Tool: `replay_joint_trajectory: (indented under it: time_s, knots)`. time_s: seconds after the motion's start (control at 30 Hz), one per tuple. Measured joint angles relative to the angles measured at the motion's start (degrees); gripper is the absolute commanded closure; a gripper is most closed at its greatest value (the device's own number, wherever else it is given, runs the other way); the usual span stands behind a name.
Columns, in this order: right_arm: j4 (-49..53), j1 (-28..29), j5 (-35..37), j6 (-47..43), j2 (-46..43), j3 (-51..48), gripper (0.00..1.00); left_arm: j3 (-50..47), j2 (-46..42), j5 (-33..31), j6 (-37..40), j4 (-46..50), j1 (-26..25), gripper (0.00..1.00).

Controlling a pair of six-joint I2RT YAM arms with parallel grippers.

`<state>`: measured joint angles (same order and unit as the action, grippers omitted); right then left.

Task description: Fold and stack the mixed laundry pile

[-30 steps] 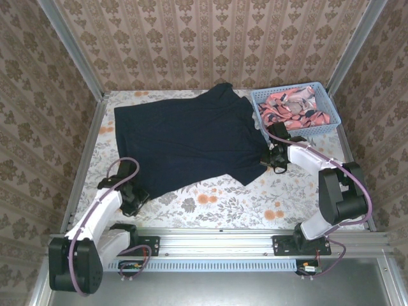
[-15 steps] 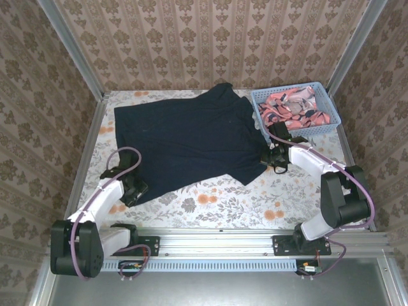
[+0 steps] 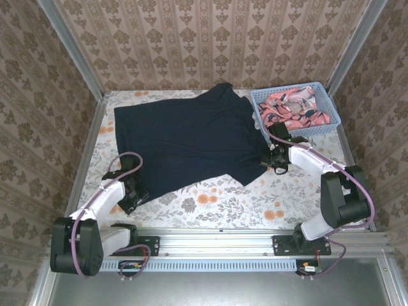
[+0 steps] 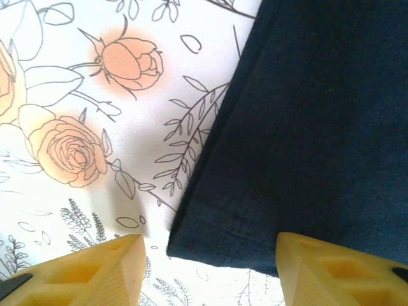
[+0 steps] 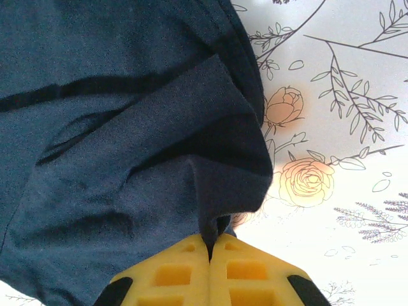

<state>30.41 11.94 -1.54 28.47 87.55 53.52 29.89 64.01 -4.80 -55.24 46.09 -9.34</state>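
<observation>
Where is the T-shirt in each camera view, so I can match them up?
Top external: T-shirt spread across mid-table, left of the basket.
Left wrist: its hem corner on the right, reaching between the open left gripper's tips.
Right wrist: bunched across left and centre, pinched by the right gripper.
Shared landmark: the floral tablecloth under it.

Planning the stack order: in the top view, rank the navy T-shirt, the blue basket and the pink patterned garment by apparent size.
1. navy T-shirt
2. blue basket
3. pink patterned garment, bunched inside the basket
</observation>
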Motion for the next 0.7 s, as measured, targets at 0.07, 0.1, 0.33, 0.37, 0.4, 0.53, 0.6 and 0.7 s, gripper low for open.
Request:
replay_joint_trajectory:
  time_s: [0.07, 0.1, 0.33, 0.37, 0.4, 0.53, 0.6, 0.7]
  knots:
    - [0.00, 0.02, 0.00, 0.00, 0.00, 0.00, 1.00, -0.09, 0.57, 0.02, 0.00, -0.55, 0.00, 0.43]
    - [0.00, 0.02, 0.00, 0.00, 0.00, 0.00, 1.00, -0.22, 1.33, 0.02, 0.00, -1.33, 0.00, 0.44]
    - [0.33, 0.22, 0.04, 0.00, -0.11, 0.00, 1.00, 2.51, 7.61, 0.46, 1.79, -3.98, -0.07, 0.96]
    - [0.44, 0.22, 0.04, 0.00, -0.22, 0.00, 1.00, 2.93, 8.22, 0.31, 2.05, -4.09, -0.07, 1.00]
    - [0.63, 0.22, 0.04, 0.00, -0.37, 0.00, 1.00, 3.41, 8.72, 0.20, 2.62, -3.76, -0.07, 1.00]
    - [1.20, 0.33, 0.04, -0.02, -1.75, -0.02, 1.00, 3.52, 8.28, 0.22, 3.72, -3.72, -0.07, 1.00]
    - [1.55, 0.55, 0.22, -0.02, -2.97, -0.24, 1.00, 3.45, 7.13, 0.24, 4.57, -5.25, -0.07, 1.00]
    - [2.86, 1.29, 1.20, 0.02, -6.40, -1.73, 1.00, 3.45, 2.82, 0.20, 6.51, -6.34, -0.07, 1.00]
